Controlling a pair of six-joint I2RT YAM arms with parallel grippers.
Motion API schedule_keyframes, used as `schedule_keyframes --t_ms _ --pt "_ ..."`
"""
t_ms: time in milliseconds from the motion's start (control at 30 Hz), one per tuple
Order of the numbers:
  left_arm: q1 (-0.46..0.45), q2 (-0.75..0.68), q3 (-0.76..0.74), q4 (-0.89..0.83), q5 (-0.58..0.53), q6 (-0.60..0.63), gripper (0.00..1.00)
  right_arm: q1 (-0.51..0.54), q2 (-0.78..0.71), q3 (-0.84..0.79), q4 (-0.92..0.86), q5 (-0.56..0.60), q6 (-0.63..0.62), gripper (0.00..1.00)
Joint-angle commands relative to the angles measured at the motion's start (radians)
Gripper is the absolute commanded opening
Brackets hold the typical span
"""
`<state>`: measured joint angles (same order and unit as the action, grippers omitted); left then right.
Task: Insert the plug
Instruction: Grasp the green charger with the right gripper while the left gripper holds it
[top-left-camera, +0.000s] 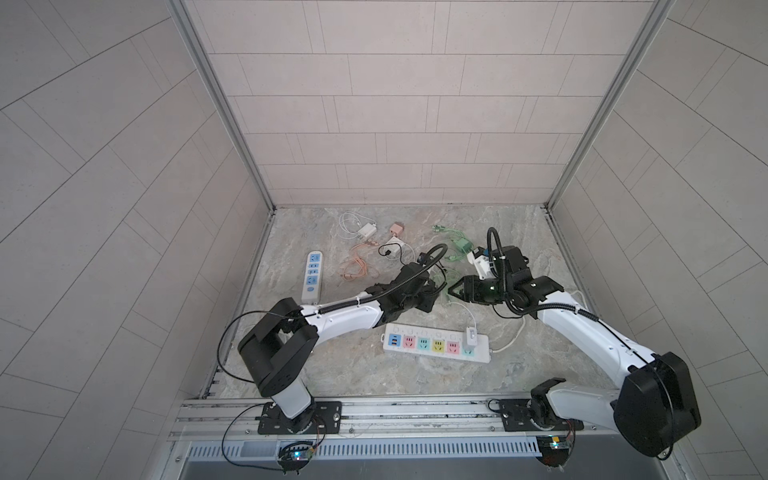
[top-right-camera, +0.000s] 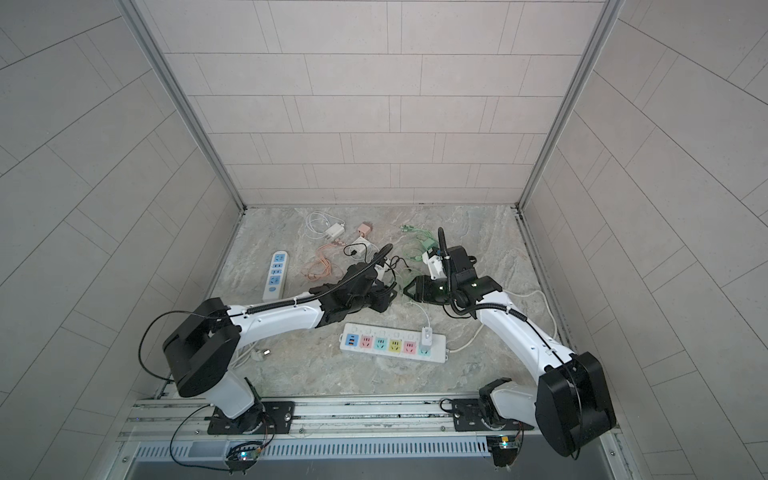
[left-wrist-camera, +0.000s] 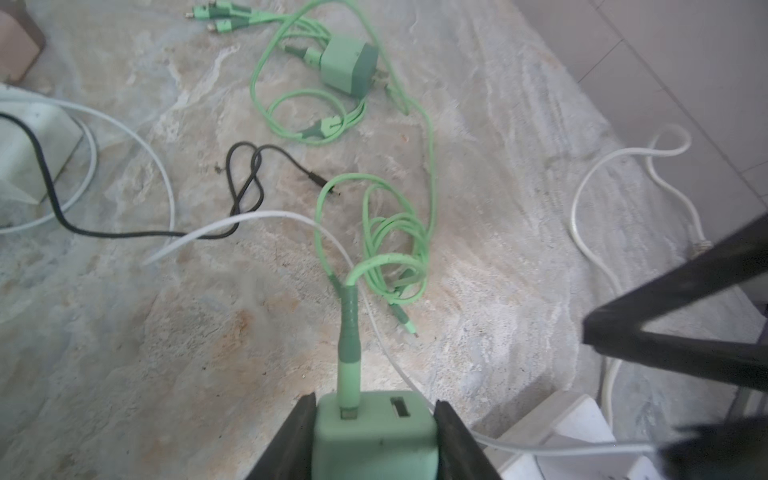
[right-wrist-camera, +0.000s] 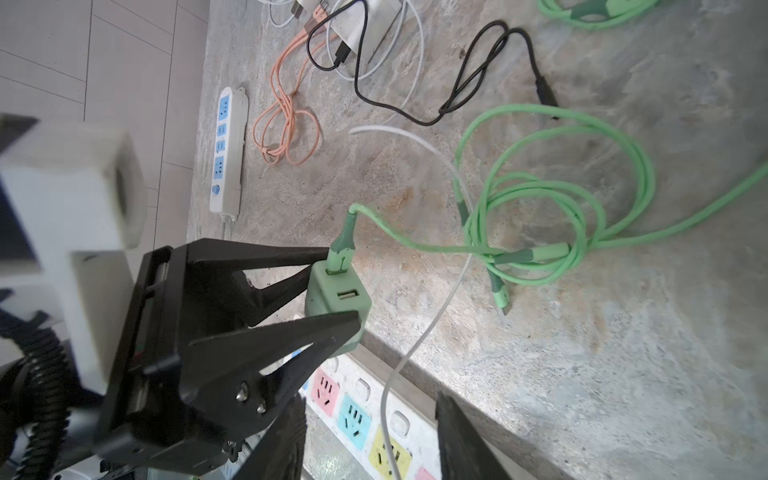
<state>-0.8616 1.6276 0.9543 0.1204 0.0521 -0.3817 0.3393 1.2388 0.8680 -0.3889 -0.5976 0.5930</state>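
Note:
The plug is a pale green charger cube (left-wrist-camera: 374, 432) with a green cable (left-wrist-camera: 348, 332) in one of its two USB ports. My left gripper (left-wrist-camera: 374, 409) is shut on the cube's sides and holds it above the marble floor, as the right wrist view also shows (right-wrist-camera: 336, 299). The white power strip (top-left-camera: 415, 332) with coloured sockets lies just in front; a white charger (top-left-camera: 470, 337) sits in its right-end socket. My right gripper (right-wrist-camera: 372, 401) is open and empty over the strip, facing the left gripper (top-left-camera: 434, 287) from the right (top-left-camera: 451, 291).
A blue-socket strip (top-left-camera: 312, 274) lies at the left. An orange cable (top-left-camera: 353, 270), a white charger (top-left-camera: 365, 229), a pink charger (top-left-camera: 397, 227), a black cable (left-wrist-camera: 245, 183) and a second green charger (left-wrist-camera: 349, 66) lie behind. Tiled walls enclose three sides.

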Motion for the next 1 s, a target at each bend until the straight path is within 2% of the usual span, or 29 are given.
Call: schedule_keyframes --t_ms 0,200,300,667,967 --pt "0.003 -0.041 -0.056 0.162 0.048 0.052 0.35 0.006 0.034 0.045 0.033 -0.033 0.036 0.51" --pt "0.003 -0.061 -0.1 0.225 0.109 0.094 0.35 0.013 0.085 0.071 0.068 -0.09 0.064 0.52" --pt "0.003 -0.074 -0.125 0.261 0.13 0.11 0.35 0.025 0.119 0.097 0.023 -0.103 0.042 0.52" --pt "0.001 -0.11 -0.147 0.281 0.176 0.232 0.33 0.072 0.195 0.125 -0.039 -0.124 -0.024 0.51" --pt "0.0 -0.112 -0.15 0.29 0.172 0.293 0.32 0.092 0.217 0.13 -0.062 -0.145 -0.051 0.49"
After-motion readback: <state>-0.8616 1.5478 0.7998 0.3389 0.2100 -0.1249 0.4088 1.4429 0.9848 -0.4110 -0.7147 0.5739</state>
